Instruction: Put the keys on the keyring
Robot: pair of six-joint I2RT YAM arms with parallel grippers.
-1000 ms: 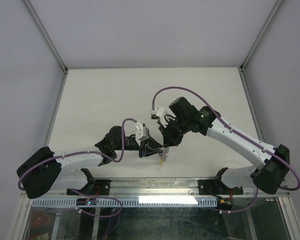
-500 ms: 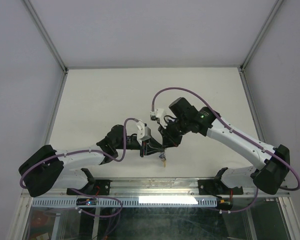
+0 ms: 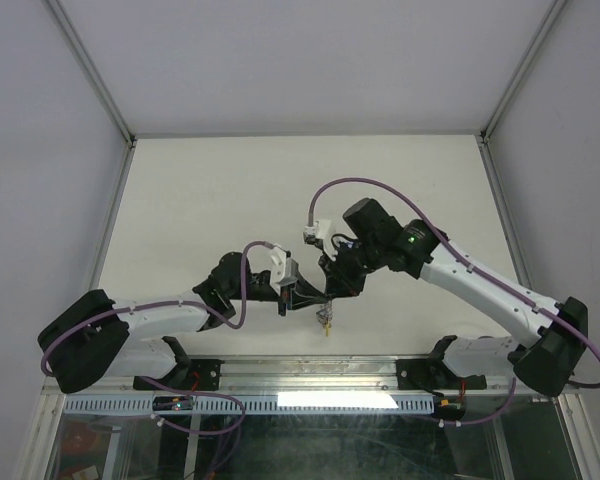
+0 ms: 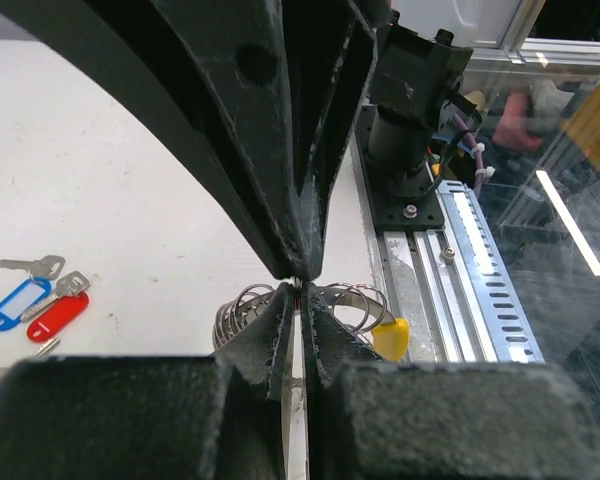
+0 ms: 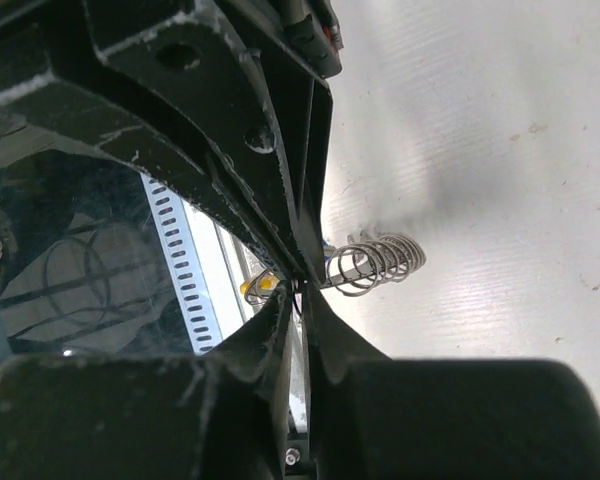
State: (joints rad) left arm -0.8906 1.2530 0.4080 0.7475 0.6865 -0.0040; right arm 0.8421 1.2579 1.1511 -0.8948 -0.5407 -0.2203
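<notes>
A white worktop (image 3: 200, 200) sits inside pale grey walls (image 3: 280, 60) with aluminium corner posts (image 3: 91, 70). A slotted metal rail (image 4: 480, 262) runs along its near edge. Close to the middle of that edge the keyring (image 3: 325, 320) hangs just above the surface, its silvery coiled part and yellow arc both showing. The left end effector (image 4: 298, 285) is closed tight, its tips pinched on the ring's wire. The right end effector (image 5: 300, 292) is closed to a sliver and appears to grip the same ring. Two keys (image 4: 68, 284), one with a blue tag (image 4: 15, 303) and one with a red tag (image 4: 58, 315), lie flat on the worktop, apart from the ring.
</notes>
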